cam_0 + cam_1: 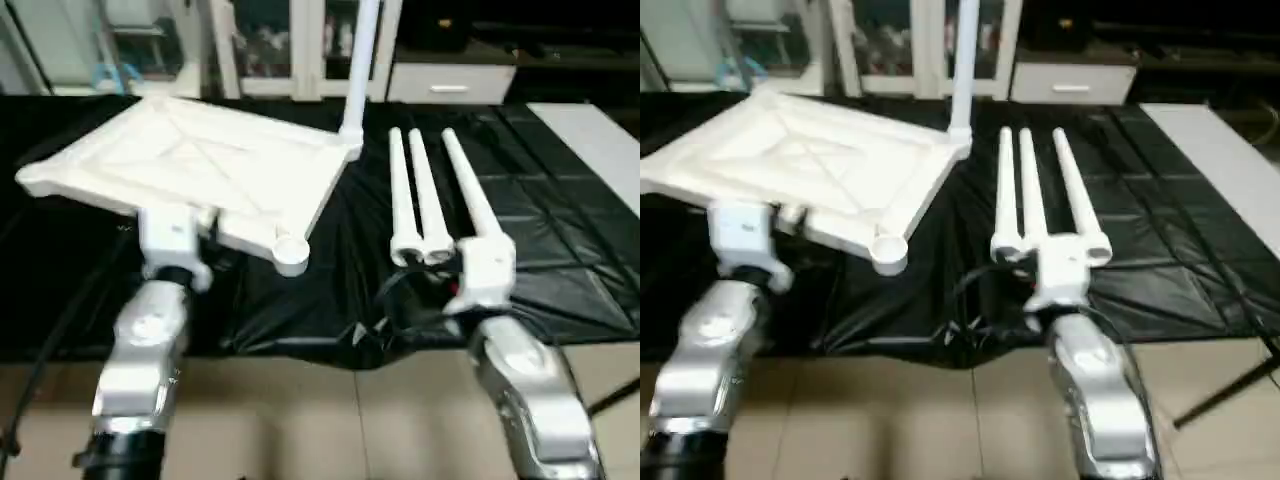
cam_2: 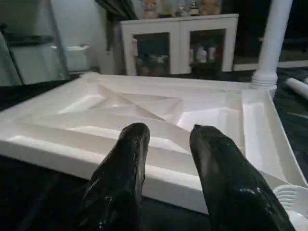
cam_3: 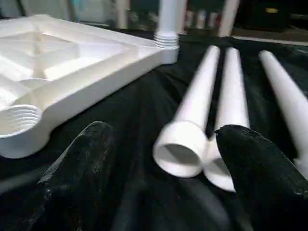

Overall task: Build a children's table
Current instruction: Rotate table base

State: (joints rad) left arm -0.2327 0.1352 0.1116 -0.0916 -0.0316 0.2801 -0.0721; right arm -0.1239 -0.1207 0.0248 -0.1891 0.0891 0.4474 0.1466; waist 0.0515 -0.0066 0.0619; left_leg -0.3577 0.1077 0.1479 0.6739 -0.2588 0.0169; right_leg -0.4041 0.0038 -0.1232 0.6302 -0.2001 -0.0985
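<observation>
The children's table tabletop (image 1: pixel 200 160) lies upside down on the black cover, ribbed underside up. One white leg (image 1: pixel 360 60) stands upright in its far right corner socket. Three more legs (image 1: pixel 425 190) lie side by side to the right, wide ends toward me. My left gripper (image 2: pixel 168 137) sits at the tabletop's near edge, its black fingers (image 2: pixel 130 159) apart with nothing between them. My right gripper (image 3: pixel 163 130) stands open at the near ends of the lying legs, and the open end of the leftmost leg (image 3: pixel 180 149) lies between its fingers (image 3: pixel 250 159), untouched.
An empty threaded socket (image 1: pixel 291 252) sits at the tabletop's near right corner. The black-covered work table (image 1: pixel 560 220) ends just ahead of my forearms, with tan floor below. A white panel (image 1: pixel 600 140) lies at the far right, and white cabinets (image 1: pixel 450 80) stand behind.
</observation>
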